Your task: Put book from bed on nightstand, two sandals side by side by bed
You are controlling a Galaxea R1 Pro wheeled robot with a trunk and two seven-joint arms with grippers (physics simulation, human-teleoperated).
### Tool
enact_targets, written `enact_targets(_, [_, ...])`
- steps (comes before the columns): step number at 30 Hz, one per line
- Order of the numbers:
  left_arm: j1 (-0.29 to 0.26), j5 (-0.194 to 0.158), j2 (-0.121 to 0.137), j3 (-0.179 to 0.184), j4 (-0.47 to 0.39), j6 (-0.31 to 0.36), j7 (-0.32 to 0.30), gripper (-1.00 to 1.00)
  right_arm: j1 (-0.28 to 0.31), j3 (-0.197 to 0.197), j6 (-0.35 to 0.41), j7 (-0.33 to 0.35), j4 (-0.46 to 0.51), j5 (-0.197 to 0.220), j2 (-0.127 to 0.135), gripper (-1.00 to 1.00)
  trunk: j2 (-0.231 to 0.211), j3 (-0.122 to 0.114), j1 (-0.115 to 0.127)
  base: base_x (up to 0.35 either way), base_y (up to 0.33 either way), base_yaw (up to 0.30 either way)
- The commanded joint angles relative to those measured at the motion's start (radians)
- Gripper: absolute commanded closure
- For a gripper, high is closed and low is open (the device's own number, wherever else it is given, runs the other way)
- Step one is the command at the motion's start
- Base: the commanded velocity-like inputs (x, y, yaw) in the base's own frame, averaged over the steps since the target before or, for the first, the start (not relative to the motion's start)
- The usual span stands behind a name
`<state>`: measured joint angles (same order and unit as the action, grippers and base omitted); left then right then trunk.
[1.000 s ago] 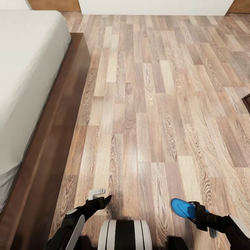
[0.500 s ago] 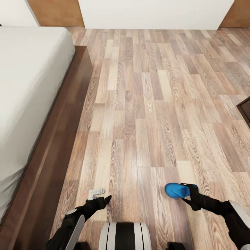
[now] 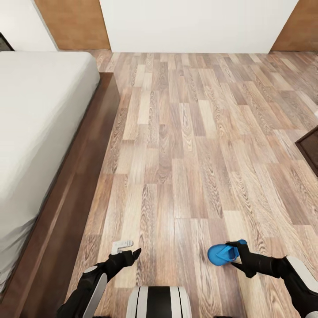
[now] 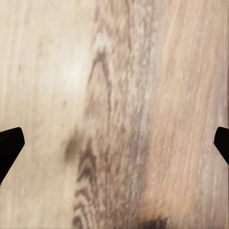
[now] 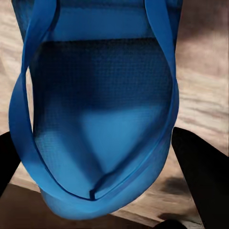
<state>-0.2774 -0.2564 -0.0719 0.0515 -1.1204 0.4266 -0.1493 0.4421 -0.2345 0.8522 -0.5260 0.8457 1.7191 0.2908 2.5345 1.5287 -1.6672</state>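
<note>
Right gripper (image 3: 235,252) had one blue sandal (image 3: 222,254), left gripper (image 3: 126,248) was empty.

The sandal hung above the wood-plank floor (image 3: 185,132), well clear of the bed (image 3: 39,132) at the left, pinched between the right fingers (image 5: 200,176); its strap and sole sat right up against the wrist camera. Left fingers (image 4: 9,148) were spread wide over bare planks.
</note>
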Motion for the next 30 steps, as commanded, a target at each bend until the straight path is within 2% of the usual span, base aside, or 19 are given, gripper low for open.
enact_targets(1, [0.0, -0.006, 0.0, -0.001, -0.001, 0.006, -0.001, -1.0, 0.0, -0.002, -0.014, -0.01, -0.003, 0.014, 0.0, 1.0, 0.0, -0.003, 0.001, 0.0, 0.0, 0.0])
enact_targets(3, [0.0, -0.006, -0.001, -0.001, -0.001, 0.006, -0.001, -1.0, 0.001, 0.002, -0.073, -0.009, -0.009, 0.009, -0.001, 1.0, 0.0, -0.011, 0.001, 0.0, 0.0, 0.0])
enact_targets(4, [0.0, -0.006, -0.001, -0.001, -0.001, 0.006, -0.001, -1.0, 0.001, 0.02, -0.144, -0.009, -0.012, -0.033, -0.002, 1.0, -0.001, -0.015, 0.002, 0.0, 0.0, 0.0])
enact_targets(5, [0.0, -0.007, -0.001, 0.0, -0.001, 0.006, -0.001, -1.0, 0.0, 0.051, -0.211, -0.009, -0.013, -0.099, -0.002, 1.0, -0.001, -0.019, 0.002, 0.0, 0.0, 0.0])
enact_targets(7, [0.0, -0.007, -0.002, 0.0, -0.001, 0.006, -0.001, -1.0, 0.0, 0.099, -0.261, -0.008, -0.01, -0.185, -0.002, 1.0, -0.001, -0.027, 0.003, 0.0, 0.0, 0.0])
enact_targets(9, [0.0, -0.007, -0.002, 0.0, -0.001, 0.006, -0.001, -1.0, 0.0, 0.293, -0.35, -0.006, 0.058, -0.482, -0.003, 1.0, -0.002, -0.034, 0.004, 0.0, 0.0, 0.0])
enact_targets(10, [0.0, -0.007, -0.002, 0.001, -0.001, 0.006, -0.001, -1.0, 0.0, 0.349, -0.382, -0.006, 0.089, -0.571, -0.004, 1.0, -0.002, -0.038, 0.005, 0.0, 0.0, 0.0])
enact_targets(11, [0.0, -0.007, -0.002, 0.001, -0.001, 0.006, -0.001, -1.0, 0.0, 0.374, -0.4, -0.005, 0.102, -0.609, -0.003, 1.0, -0.002, -0.042, 0.005, 0.0, 0.0, 0.0])
enact_targets(12, [0.0, -0.007, -0.002, 0.001, -0.001, 0.006, -0.001, -1.0, 0.0, 0.413, -0.439, -0.005, 0.119, -0.675, -0.003, 1.0, -0.003, -0.046, 0.006, 0.0, 0.0, 0.0])
enact_targets(13, [0.0, -0.007, -0.001, 0.001, -0.001, 0.007, -0.001, -1.0, 0.0, 0.477, -0.536, -0.005, 0.143, -0.792, -0.003, 1.0, -0.003, -0.05, 0.006, 0.0, 0.0, 0.0])
enact_targets(17, [0.0, -0.007, 0.0, 0.001, -0.001, 0.007, -0.001, -1.0, -0.003, 0.49, -0.565, 0.022, 0.107, -0.815, 0.0, 1.0, -0.004, -0.065, 0.008, 0.0, 0.0, 0.0])
enact_targets(18, [0.0, -0.008, -0.001, 0.001, -0.001, 0.007, -0.001, -1.0, -0.004, 0.492, -0.579, 0.079, 0.073, -0.82, 0.001, 1.0, -0.004, -0.069, 0.008, 0.0, 0.0, 0.0])
enact_targets(19, [0.0, -0.008, -0.001, 0.001, 0.0, 0.007, -0.001, -1.0, -0.004, 0.492, -0.583, 0.107, 0.064, -0.821, 0.002, 1.0, -0.004, -0.073, 0.009, 0.0, 0.0, 0.0])
enact_targets(22, [0.0, -0.009, -0.003, 0.001, 0.0, 0.006, -0.001, -1.0, -0.005, 0.493, -0.598, 0.389, 0.03, -0.825, 0.007, 1.0, -0.005, -0.085, 0.01, 0.0, 0.0, 0.0])
enact_targets(24, [0.0, -0.009, -0.003, 0.001, 0.001, 0.006, -0.001, -1.0, -0.005, 0.493, -0.597, 0.484, 0.026, -0.825, 0.008, 1.0, -0.005, -0.092, 0.011, 0.0, 0.0, 0.0])
enact_targets(25, [0.0, -0.009, -0.003, 0.001, 0.002, 0.006, -0.002, -1.0, -0.005, 0.492, -0.595, 0.619, 0.022, -0.825, 0.008, 1.0, -0.006, -0.096, 0.011, 0.0, 0.0, 0.0])
enact_targets(26, [0.0, -0.009, -0.003, 0.001, 0.003, 0.006, -0.002, -1.0, -0.005, 0.492, -0.593, 0.704, 0.02, -0.825, 0.009, 1.0, -0.006, -0.1, 0.012, 0.0, 0.0, 0.0])
enact_targets(27, [0.0, -0.009, -0.003, 0.002, 0.004, 0.006, -0.002, -1.0, -0.005, 0.492, -0.592, 0.82, 0.015, -0.825, 0.009, 1.0, -0.006, -0.104, 0.012, 0.0, 0.0, 0.0])
enact_targets(30, [0.0, -0.009, -0.003, 0.003, 0.005, 0.006, -0.003, -1.0, -0.005, 0.492, -0.591, 0.921, -0.012, -0.825, 0.01, 1.0, -0.007, -0.116, 0.014, 0.0, 0.0, 0.0])
